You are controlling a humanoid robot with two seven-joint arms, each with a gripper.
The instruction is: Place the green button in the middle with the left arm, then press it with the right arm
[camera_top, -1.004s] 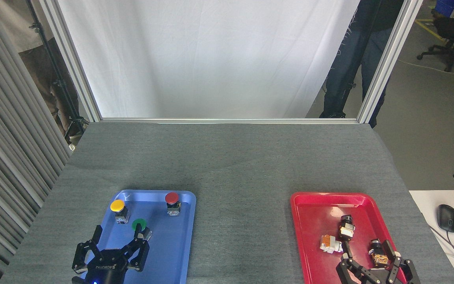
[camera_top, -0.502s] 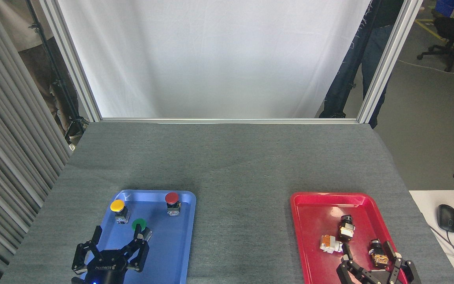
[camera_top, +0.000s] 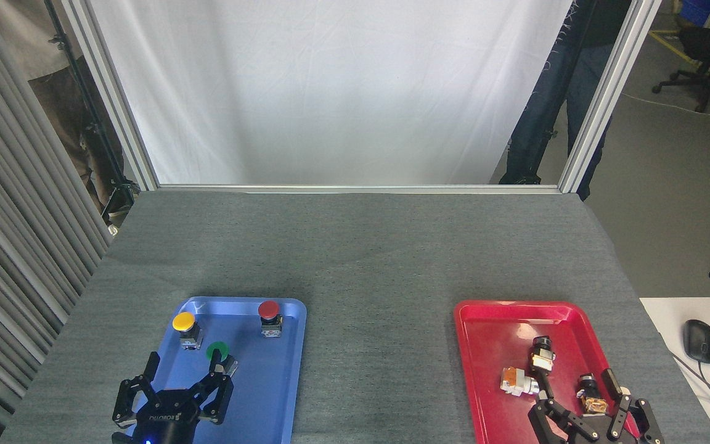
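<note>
Right arm [camera_top: 580, 388] shifted slightly over red tray [camera_top: 490, 345]; clutter [camera_top: 520, 381] seemingly underneath.

A dark grey felt-like tabletop [camera_top: 355, 259] carries two trays. A blue plastic tray [camera_top: 269, 394] lies under and just ahead of the left claw [camera_top: 185, 379], and a red plastic tray [camera_top: 490, 345] lies under and ahead of the right claw [camera_top: 583, 394], well apart, with bare cloth between them.

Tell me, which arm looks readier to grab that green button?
The left gripper: its open fingers sit over the blue tray right by the green button. The right gripper hangs over the red tray.
</note>
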